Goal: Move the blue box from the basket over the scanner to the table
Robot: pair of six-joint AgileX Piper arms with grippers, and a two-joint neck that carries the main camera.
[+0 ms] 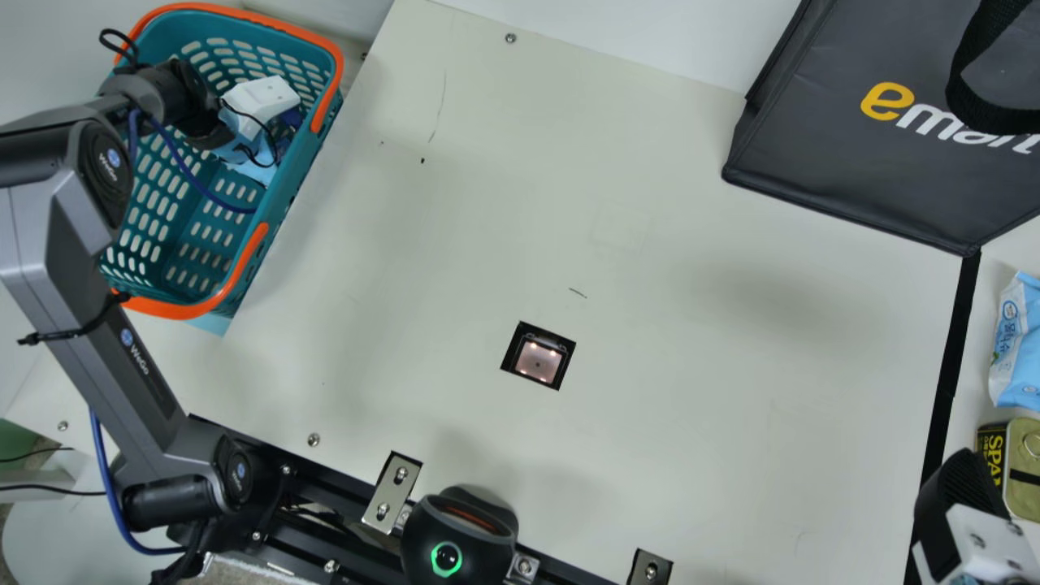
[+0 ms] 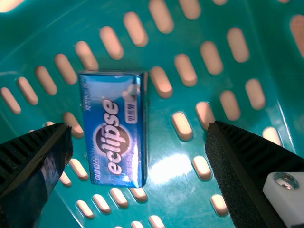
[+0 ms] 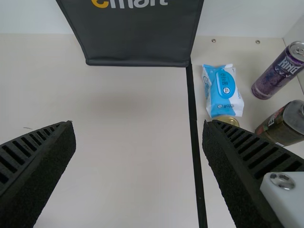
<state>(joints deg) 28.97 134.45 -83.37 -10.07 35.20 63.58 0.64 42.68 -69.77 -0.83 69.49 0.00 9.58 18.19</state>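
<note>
Cream tabletop (image 1: 691, 406) here in the main view, take the square, black-framed scanner window (image 1: 538, 357), lit pinkish inside, as the hub of the clock. At ten o'clock sits the teal slotted plastic basket (image 1: 272, 231) with orange handles; at two, a big dark-grey fabric bag (image 1: 812, 122) with a black strap. A black strip (image 1: 946, 382) runs down the table at three, and past it come a blue-and-white soft pack (image 1: 1016, 341) and a yellow-and-black tin (image 1: 1024, 471). The right wrist view adds a purple can (image 3: 280, 71) and a dark jar (image 3: 285, 123) beside them. Near six to seven, a rounded black device (image 1: 459, 536) glows with a green ring; pale wall (image 1: 650, 36) rises beyond twelve.

Now the arms! The left arm (image 1: 106, 301) bends up from eight o'clock and over the basket's rim, its left gripper (image 1: 264, 97) down inside, towards the basket's one o'clock. In the left wrist view, that left gripper (image 2: 140, 126) has its ribbed black fingers spread wide, and there's the blue box (image 2: 113, 133), flat on the slotted teal plastic, broad printed face to the camera, nothing pinching it. Over at four o'clock, the right gripper (image 1: 963, 479) hangs by the strip, fingers well apart, with nothing between them.
</note>
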